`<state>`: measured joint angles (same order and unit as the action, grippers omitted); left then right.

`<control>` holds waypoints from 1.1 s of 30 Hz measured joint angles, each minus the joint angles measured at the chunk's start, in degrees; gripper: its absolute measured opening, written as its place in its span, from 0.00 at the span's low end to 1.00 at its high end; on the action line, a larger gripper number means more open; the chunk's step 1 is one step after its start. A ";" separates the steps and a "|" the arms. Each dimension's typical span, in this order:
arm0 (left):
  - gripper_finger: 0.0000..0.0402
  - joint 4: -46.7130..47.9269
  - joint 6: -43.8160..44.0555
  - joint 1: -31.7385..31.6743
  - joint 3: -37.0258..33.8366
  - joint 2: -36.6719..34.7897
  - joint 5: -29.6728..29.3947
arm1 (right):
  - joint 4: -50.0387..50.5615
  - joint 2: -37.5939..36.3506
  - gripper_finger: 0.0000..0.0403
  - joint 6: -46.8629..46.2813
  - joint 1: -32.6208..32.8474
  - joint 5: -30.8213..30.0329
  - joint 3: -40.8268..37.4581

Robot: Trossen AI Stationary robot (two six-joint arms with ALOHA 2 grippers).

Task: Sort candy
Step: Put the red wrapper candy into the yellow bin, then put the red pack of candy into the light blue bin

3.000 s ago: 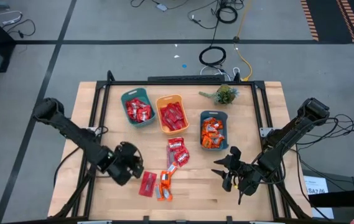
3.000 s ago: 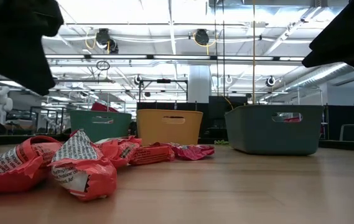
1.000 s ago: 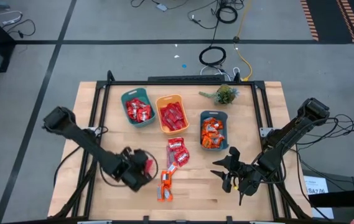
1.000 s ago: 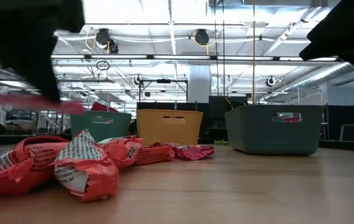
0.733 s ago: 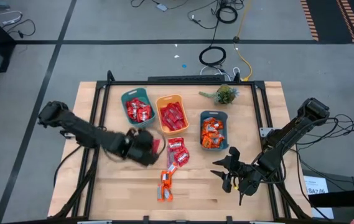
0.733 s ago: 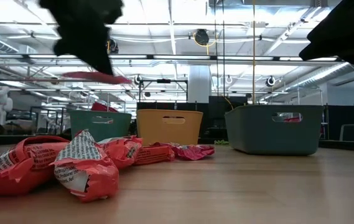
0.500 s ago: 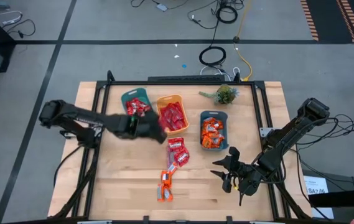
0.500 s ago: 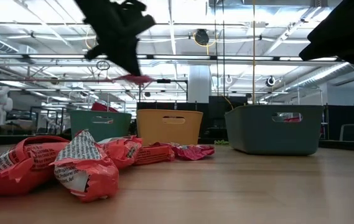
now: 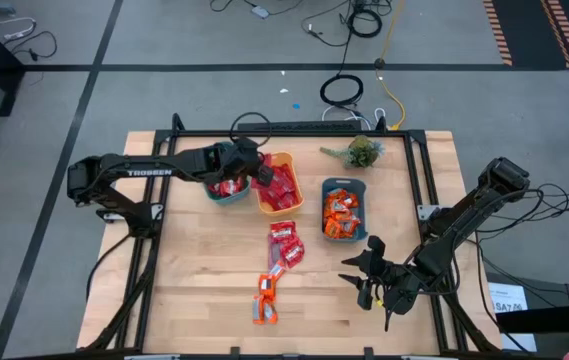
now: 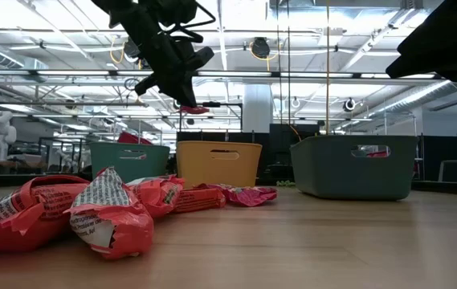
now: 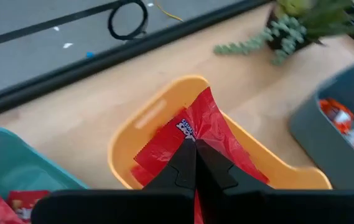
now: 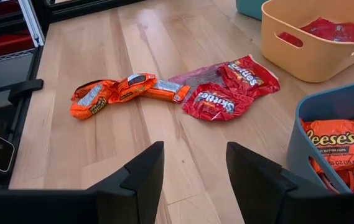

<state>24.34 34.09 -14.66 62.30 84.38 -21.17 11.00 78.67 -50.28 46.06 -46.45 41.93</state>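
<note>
Your left gripper (image 9: 257, 172) sits up off the table over the far-left bins, right at the seam btwn the teal bin (image 9: 211, 192) and the orange bin (image 9: 286, 158). The fingers are pinched tight on a red candy packet (image 11: 200, 129); the left wrist view shows it sticking out past the tips, above the orange bin's open top. In the low view the same packet (image 10: 193, 108) hangs well above the bin rims, gripper (image 10: 181, 92) over it.

Your right gripper (image 9: 361, 273) waits at the near right of the table, fingers (image 12: 140, 177) partly apart w/ nothing btwn them.

Where the candy is:
- Teal bin: red packets (image 9: 226, 187), mostly hidden by the arm.
- Orange bin: red packets (image 9: 282, 190).
- Grey-blue bin (image 9: 326, 184) on the right: orange packets (image 9: 341, 213), marked Reese's in the right wrist view.
- On the bare wood near mid-table: a small pile of red packets (image 9: 285, 243), and nearer the front edge a cluster of orange packets (image 9: 265, 296) lying touching each other. Count in that cluster is prob 3 or 4, hard to tell.

A small green plant (image 9: 361, 152) stands at the far edge, just beside the grey-blue bin.
</note>
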 joint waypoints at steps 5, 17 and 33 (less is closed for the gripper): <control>0.00 -2.01 -0.38 -2.09 0.00 0.00 0.13 | 0.02 0.00 0.41 0.03 0.00 0.02 0.00; 0.10 -5.99 -1.51 -1.81 0.02 0.00 0.17 | 0.00 0.00 0.41 0.02 0.00 0.01 0.00; 0.15 -5.82 -2.21 -0.61 0.02 0.00 6.26 | -0.01 0.00 0.41 0.02 0.00 0.03 -0.06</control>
<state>18.52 31.88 -15.27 62.33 84.38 -14.91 10.99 78.67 -50.26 46.06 -46.41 41.87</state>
